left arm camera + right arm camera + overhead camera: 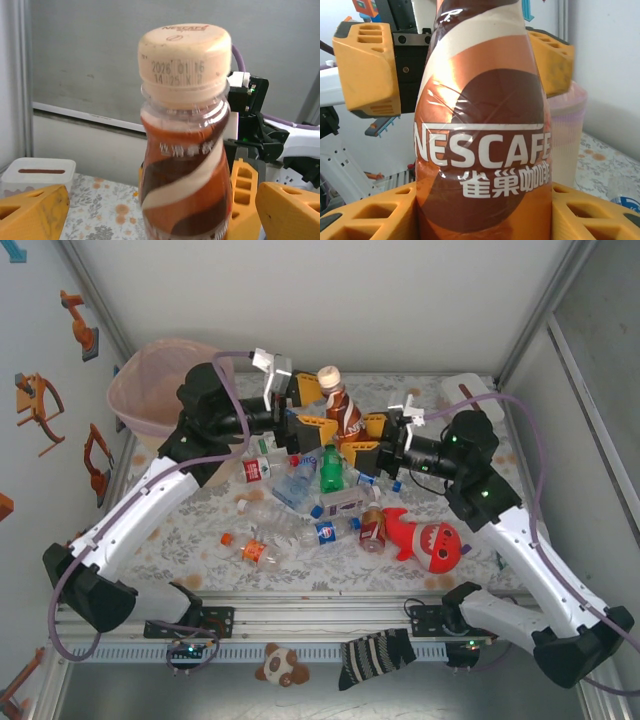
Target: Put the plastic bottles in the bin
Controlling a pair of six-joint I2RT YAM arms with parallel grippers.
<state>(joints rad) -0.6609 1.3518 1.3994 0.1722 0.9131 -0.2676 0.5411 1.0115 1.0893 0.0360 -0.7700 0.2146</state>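
Top external view, read from left to right. At the upper left stands the bin (140,400), close beside the left arm. Right of it, at upper centre, the left gripper (314,406) has its jaws wide apart on either side of a brown coffee bottle (343,410). The bottle is upright and off the table (190,530), with its cream cap (329,376) uppermost. In the left wrist view the yellow fingers (35,210) sit at the lower corners with clear gaps to the bottle, so this gripper bears none of its weight. Just right of the bottle, the right gripper (363,438) clamps its lower body. The right wrist view shows both pads (375,215) pressed against its sides. Below centre, the other bottles (300,502) lie in a loose heap on the table, with a red toy shark (428,543) at the heap's right end.

Step in hand, as judged: a mid-air hand-over of one bottle between the arms, with the bottle not yet in the bin. Since the bin lies on the left arm's side, the next move probably calls for the left jaws to close on the bottle's upper body before the right jaws let go. Whether the exchange runs that way or the reverse cannot be told.
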